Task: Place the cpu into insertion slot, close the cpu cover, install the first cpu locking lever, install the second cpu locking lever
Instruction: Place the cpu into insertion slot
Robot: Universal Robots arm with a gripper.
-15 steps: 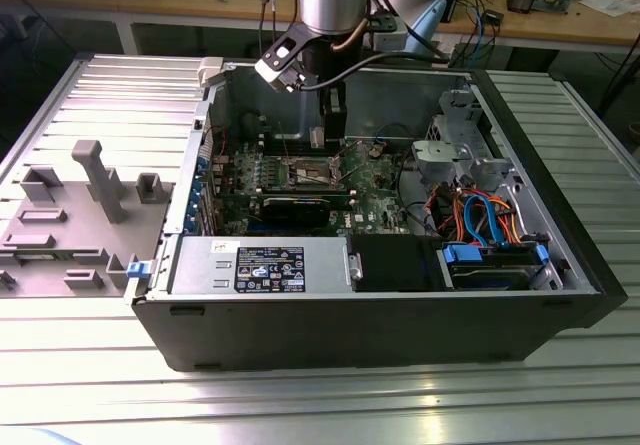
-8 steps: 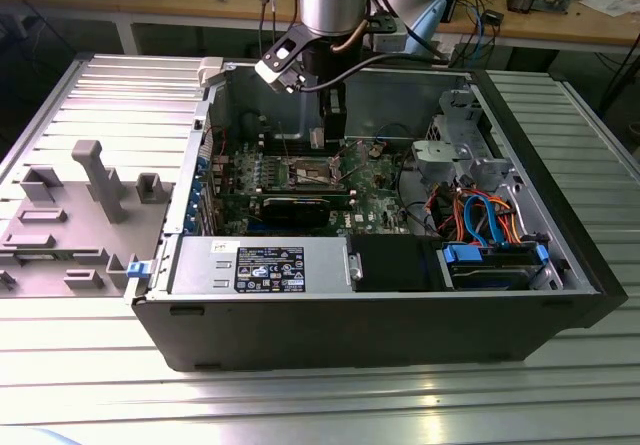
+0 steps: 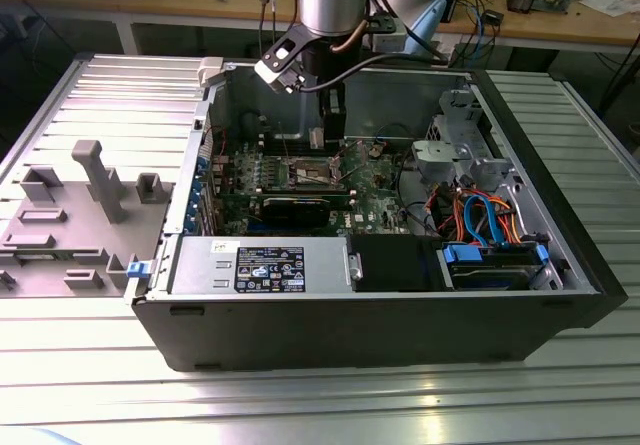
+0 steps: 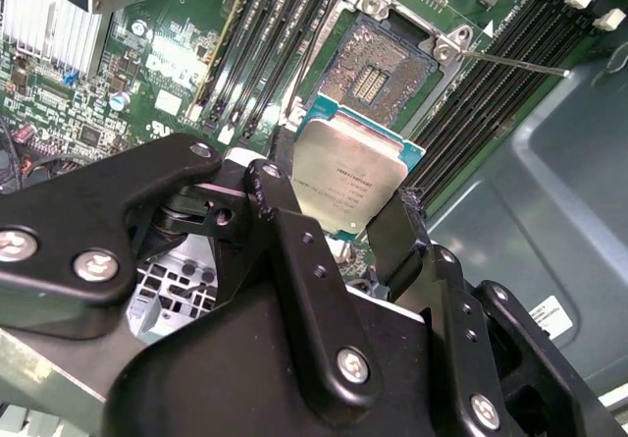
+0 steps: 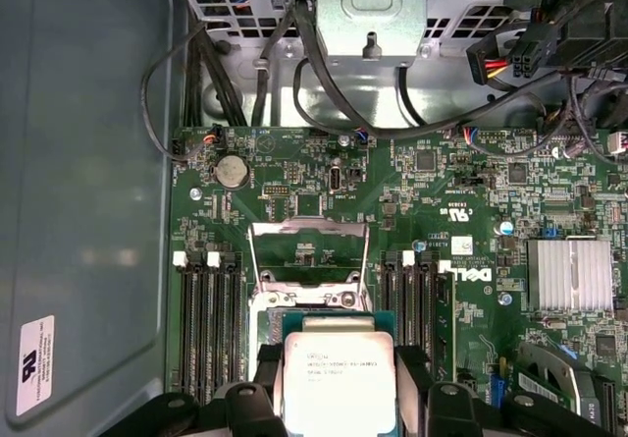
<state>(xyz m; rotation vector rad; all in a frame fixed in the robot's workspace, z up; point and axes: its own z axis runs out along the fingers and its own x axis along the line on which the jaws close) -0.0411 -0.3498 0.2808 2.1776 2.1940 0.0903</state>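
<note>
Silver-topped cpu [image 4: 348,187] is clamped by its edges between the two black fingers [image 4: 285,231] of the gripper [image 5: 340,380], metal face toward the wrist cameras. Arm drops straight down into the open case [image 3: 350,330], wrist vertical over the motherboard [image 5: 294,196]. Insertion slot [image 4: 378,69] lies bare just beyond the fingertips, cpu not yet seated. cpu cover [image 5: 310,224] stands swung up past the slot.

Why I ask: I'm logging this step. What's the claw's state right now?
Claw: closed on the cpu, which is not yet seated in the insertion slot.
</note>
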